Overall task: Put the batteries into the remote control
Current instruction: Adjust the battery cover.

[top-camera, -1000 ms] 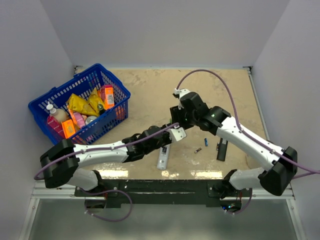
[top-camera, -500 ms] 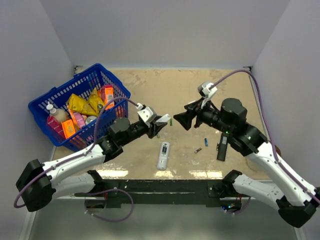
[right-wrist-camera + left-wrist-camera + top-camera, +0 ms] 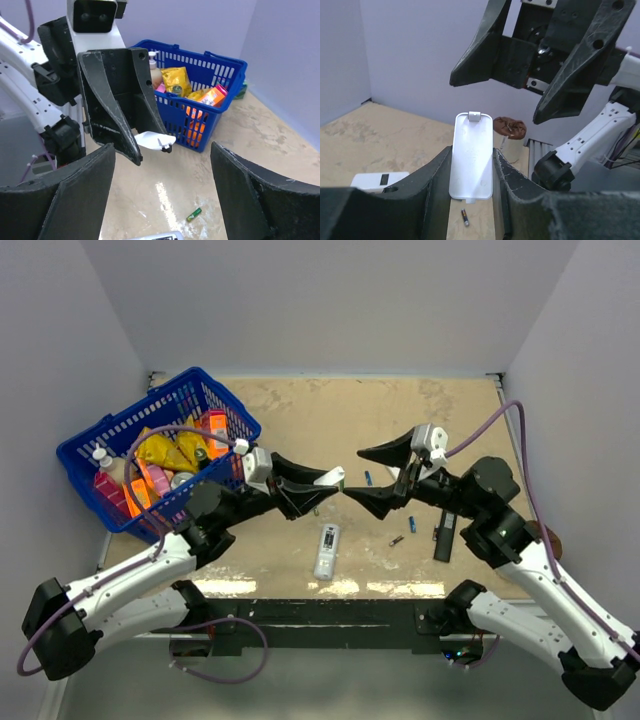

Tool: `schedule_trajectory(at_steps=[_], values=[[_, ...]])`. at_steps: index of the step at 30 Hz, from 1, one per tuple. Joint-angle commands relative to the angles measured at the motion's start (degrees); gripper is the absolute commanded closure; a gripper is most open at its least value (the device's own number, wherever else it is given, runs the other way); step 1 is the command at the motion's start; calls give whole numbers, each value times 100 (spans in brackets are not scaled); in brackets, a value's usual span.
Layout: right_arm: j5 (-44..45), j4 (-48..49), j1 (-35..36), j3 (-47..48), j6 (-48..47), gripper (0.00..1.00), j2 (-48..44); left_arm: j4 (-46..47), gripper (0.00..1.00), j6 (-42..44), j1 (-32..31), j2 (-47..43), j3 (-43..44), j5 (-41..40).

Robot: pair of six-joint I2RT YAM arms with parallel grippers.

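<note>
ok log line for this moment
left gripper: shut on white battery cover, raised | right gripper: open, empty, facing it | remote control: on table | batteries: loose on table

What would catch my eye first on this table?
Two black grippers face each other nose to nose in mid-air above the table: the left gripper pinches a thin white cover, and the right gripper gapes wide open in front of it. Next, the bright blue basket of colourful packets at the far left.
</note>
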Motion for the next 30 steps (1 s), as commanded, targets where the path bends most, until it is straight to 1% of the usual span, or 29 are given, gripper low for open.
schedule_trajectory(at_steps=[1, 4, 5, 8, 12, 20, 23, 30], values=[[-594, 683, -101, -56, -58, 21, 9, 1214, 96, -703, 93, -124, -55, 470], [-1085, 1148, -303, -206, 222, 21, 53, 1600, 96, -976, 111, -106, -116, 532], [-1383, 1419, -356, -215, 449, 22, 140, 1775, 96, -1098, 102, -80, -125, 584], [-1806, 1815, -365, -188, 784, 23, 281, 2118, 95, -1310, 111, 17, -169, 708], [-2027, 2299, -374, -223, 1172, 24, 448, 2436, 95, -1495, 110, 218, -161, 848], [-2062, 3028, -383, -285, 2005, 28, 633, 2884, 94, -1627, 111, 491, -99, 963], [-2062, 3127, -374, -311, 2244, 32, 730, 3042, 94, -1662, 111, 535, -99, 989], [-1913, 3425, -374, -461, 2570, 34, 756, 3262, 94, -1724, 102, 614, -81, 1015]])
